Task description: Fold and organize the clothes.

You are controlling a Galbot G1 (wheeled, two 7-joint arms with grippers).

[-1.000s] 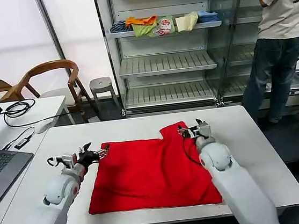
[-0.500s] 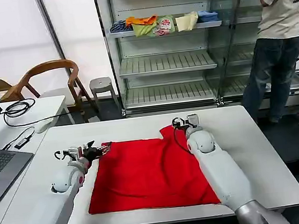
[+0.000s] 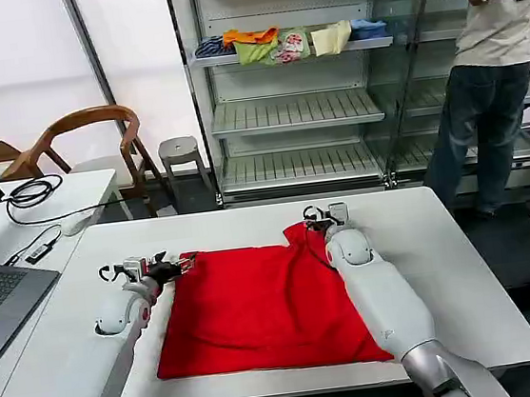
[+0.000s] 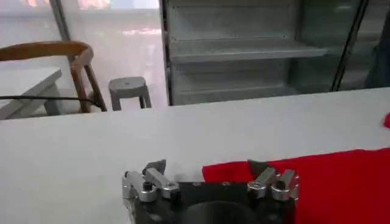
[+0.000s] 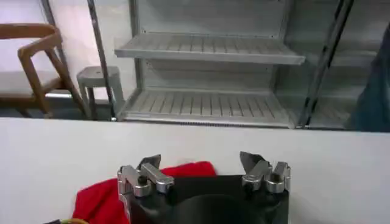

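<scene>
Head view gives you the bright red cotton T-shirt [image 3: 263, 306] lying flat on the white rectangular table [image 3: 464, 262], roughly centred. Your left gripper [image 3: 182, 262] sits at the shirt's far left corner with its fingers spread and nothing held. Your right gripper [image 3: 312, 217] sits at the far right corner, by the raised sleeve, likewise released.
</scene>
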